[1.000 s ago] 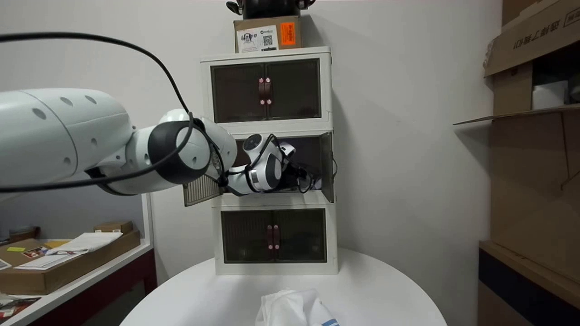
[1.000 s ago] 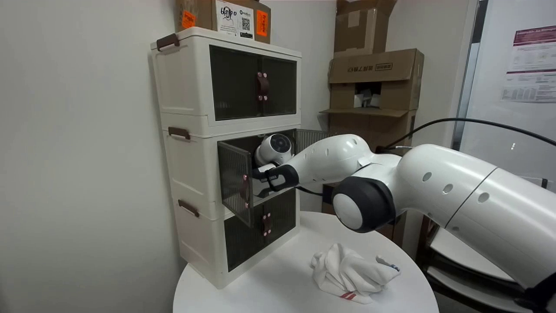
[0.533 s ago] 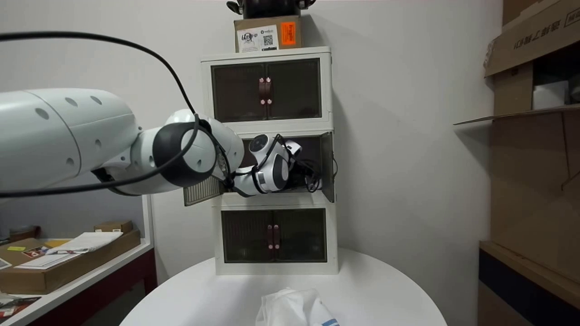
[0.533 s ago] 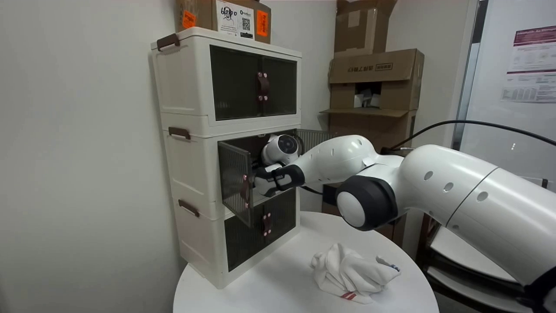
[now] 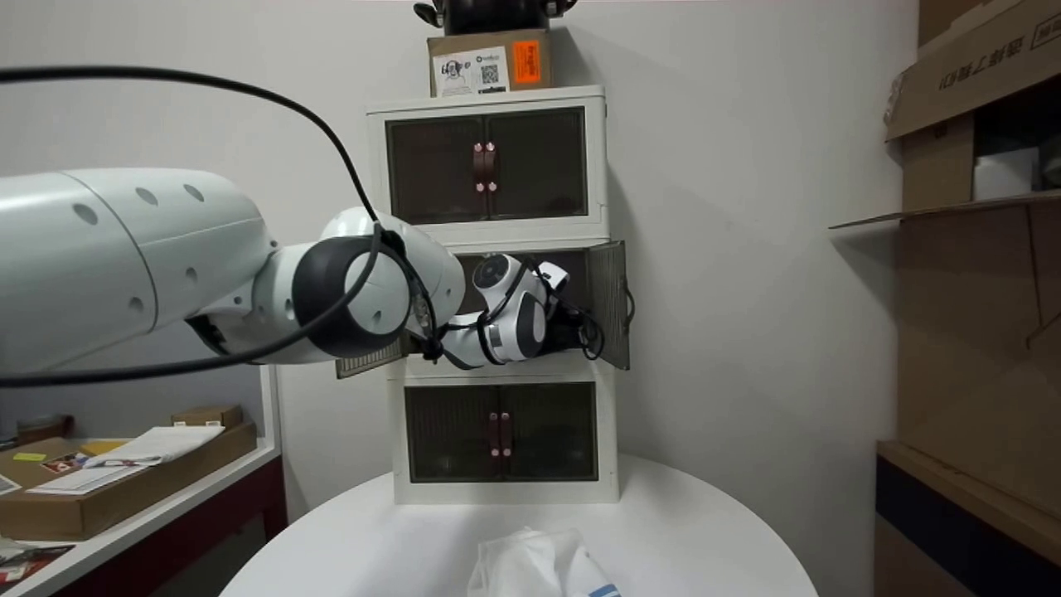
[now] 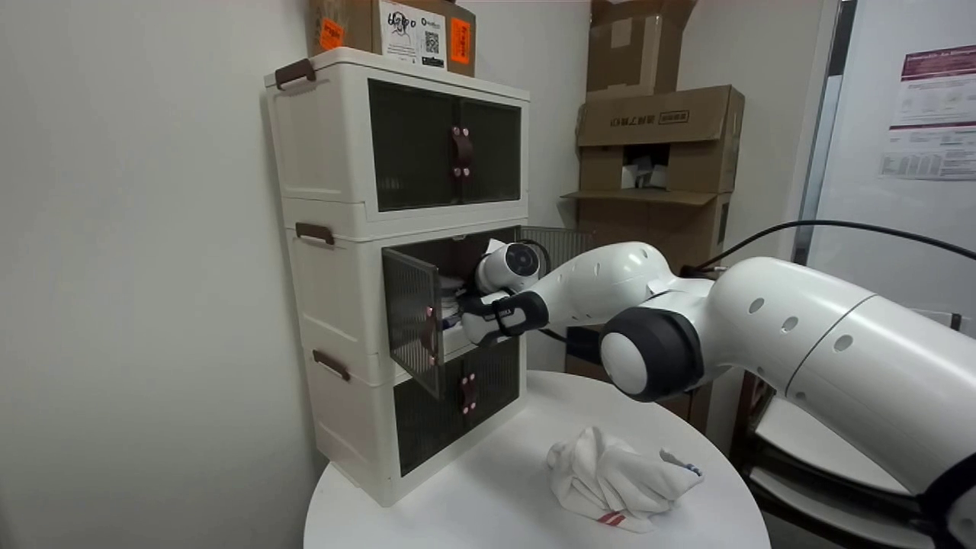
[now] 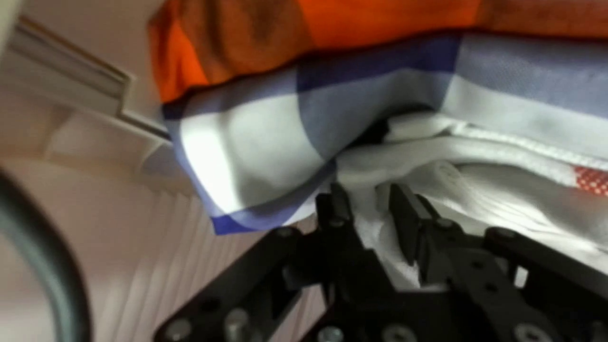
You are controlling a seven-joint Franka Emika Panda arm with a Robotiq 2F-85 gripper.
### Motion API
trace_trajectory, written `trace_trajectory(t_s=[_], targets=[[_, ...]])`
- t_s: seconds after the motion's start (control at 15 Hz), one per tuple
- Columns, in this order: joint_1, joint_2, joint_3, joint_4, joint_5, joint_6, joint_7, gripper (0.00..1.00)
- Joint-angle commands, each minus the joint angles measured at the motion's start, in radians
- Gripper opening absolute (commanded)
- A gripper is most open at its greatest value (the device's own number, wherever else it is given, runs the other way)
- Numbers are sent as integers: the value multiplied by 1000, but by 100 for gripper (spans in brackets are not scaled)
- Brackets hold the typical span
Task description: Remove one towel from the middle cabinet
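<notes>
Crumpled towel (image 6: 610,476) on table (image 6: 476,499) — middle cabinet (image 6: 332,293) open, carton (image 6: 648,128) contents unclear.

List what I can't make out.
Gripper tips: hidden by the arm, an exterior view.
Middle cabinet interior: partly hidden by the arm, both exterior views.
Bottom cabinet contents: behind dark doors, both exterior views.
Checked towel, right end: cut off by the wrist view's edge.
Poster text: too small, an exterior view.

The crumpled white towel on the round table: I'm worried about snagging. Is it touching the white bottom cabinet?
Apart: in an exterior view, a strip of white tabletop separates the crumpled towel from the bottom cabinet.
</notes>
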Motion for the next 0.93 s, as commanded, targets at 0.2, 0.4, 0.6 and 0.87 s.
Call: trace_trajectory(t_s=[0.2,0.4,0.6,0.87], targets=[[0,38,23,39,-23,9,-21,1],[11,3,36,2,-8,-18,-1,2],[11,-52,79,-67,2,-34,3,2],[18,-134,80,-187,16,2,37,2]])
